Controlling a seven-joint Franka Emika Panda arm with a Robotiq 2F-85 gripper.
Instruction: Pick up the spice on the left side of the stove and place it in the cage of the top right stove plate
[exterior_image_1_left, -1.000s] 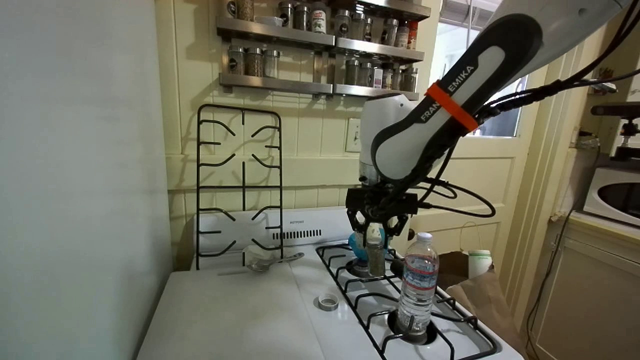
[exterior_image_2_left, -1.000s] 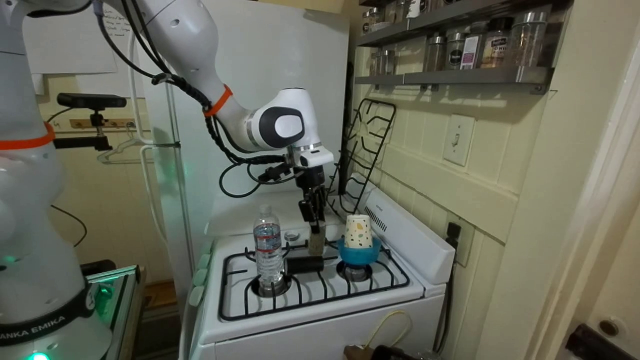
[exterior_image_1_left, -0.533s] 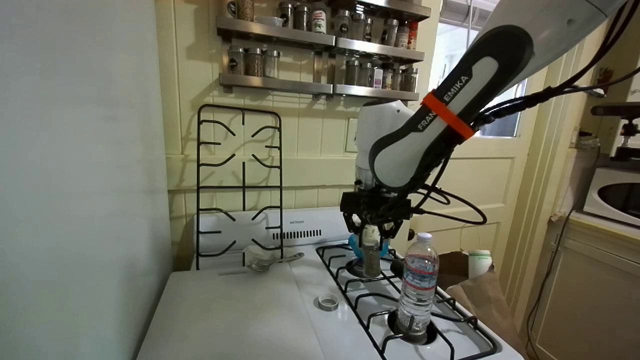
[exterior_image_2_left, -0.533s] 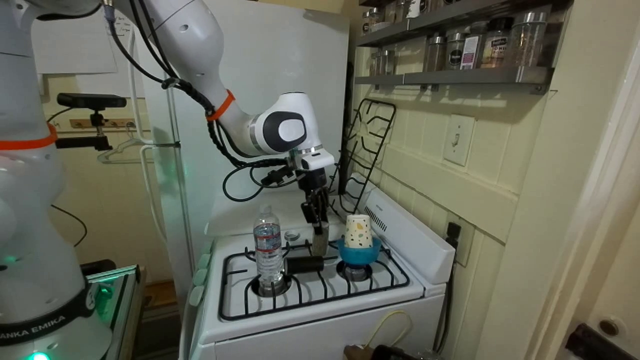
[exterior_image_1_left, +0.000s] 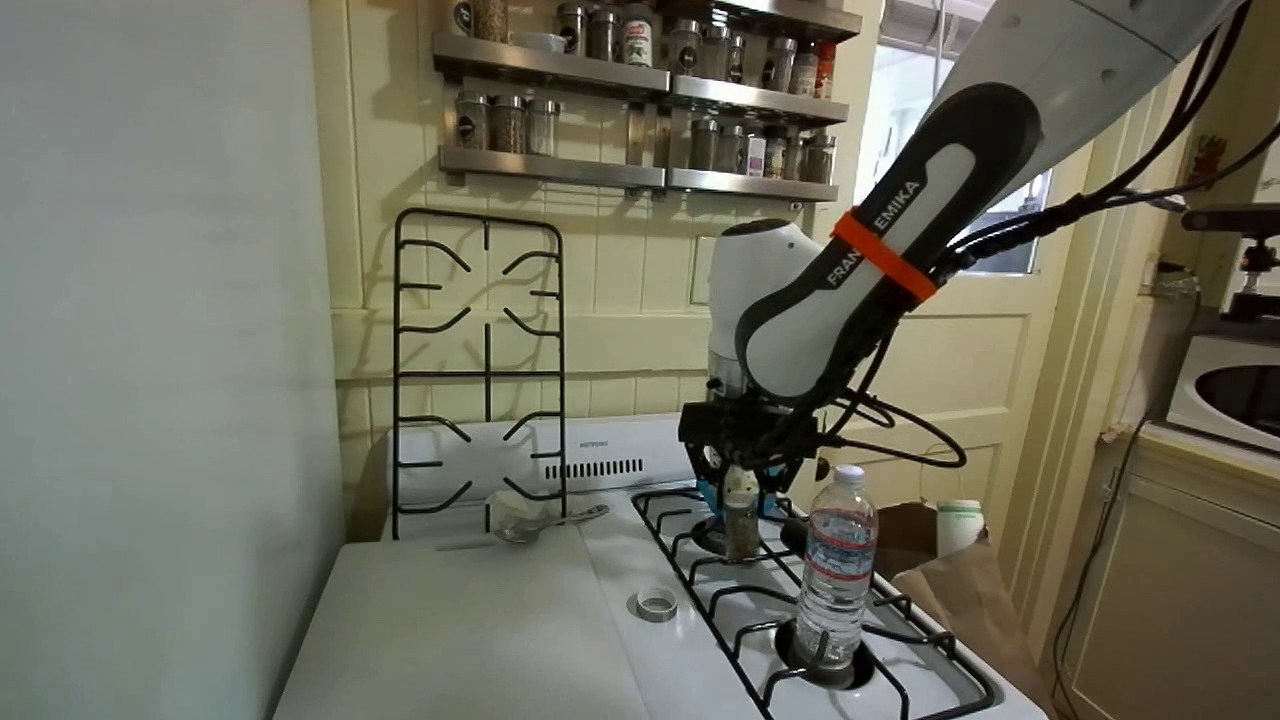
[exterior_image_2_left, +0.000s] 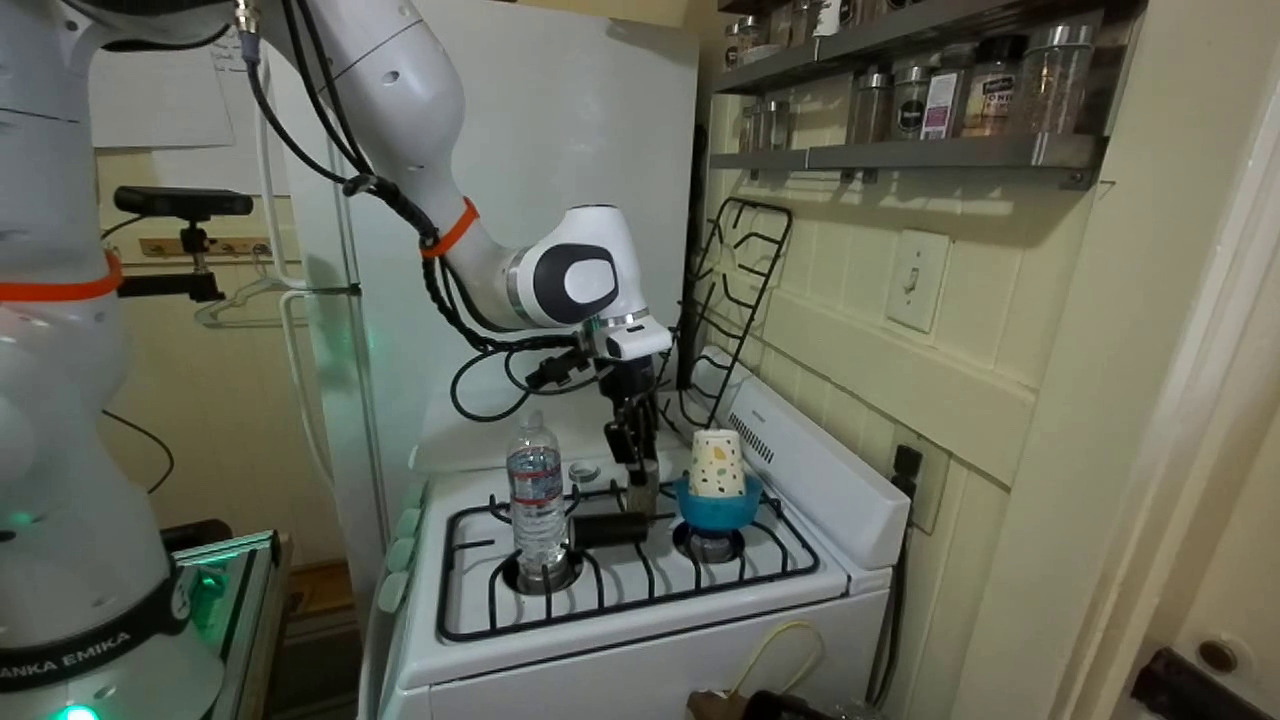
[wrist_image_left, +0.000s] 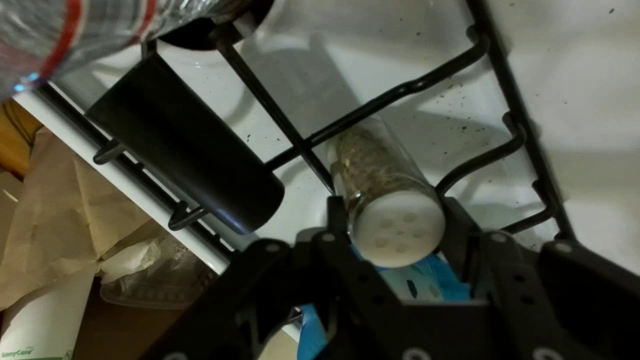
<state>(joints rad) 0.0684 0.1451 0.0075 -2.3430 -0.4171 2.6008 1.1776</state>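
The spice is a clear shaker (wrist_image_left: 370, 160) with dried herbs and a white holed lid. My gripper (wrist_image_left: 392, 215) is shut on its top in the wrist view, one finger on each side. The shaker also shows below the gripper in both exterior views (exterior_image_1_left: 741, 530) (exterior_image_2_left: 642, 495). It is nearly upright, its base down among the bars of the black grate (exterior_image_2_left: 620, 612). I cannot tell whether it touches the stove (exterior_image_2_left: 640, 640). The back burner of this grate (exterior_image_2_left: 708, 545) bears a blue bowl (exterior_image_2_left: 718, 507) with an upturned spotted cup (exterior_image_2_left: 716, 462), beside the shaker.
A clear water bottle (exterior_image_1_left: 838, 570) stands on the front burner. A black cylinder (exterior_image_2_left: 608, 530) lies across the grate between bottle and bowl. A white ring (exterior_image_1_left: 656, 604) and a spoon (exterior_image_1_left: 560, 521) lie on the stove top. A tall grate (exterior_image_1_left: 480, 374) leans on the wall.
The arm has come down with the shaker in the gripper and shifted slightly, to the right in one exterior view. The shaker now sits lower among the grate bars.
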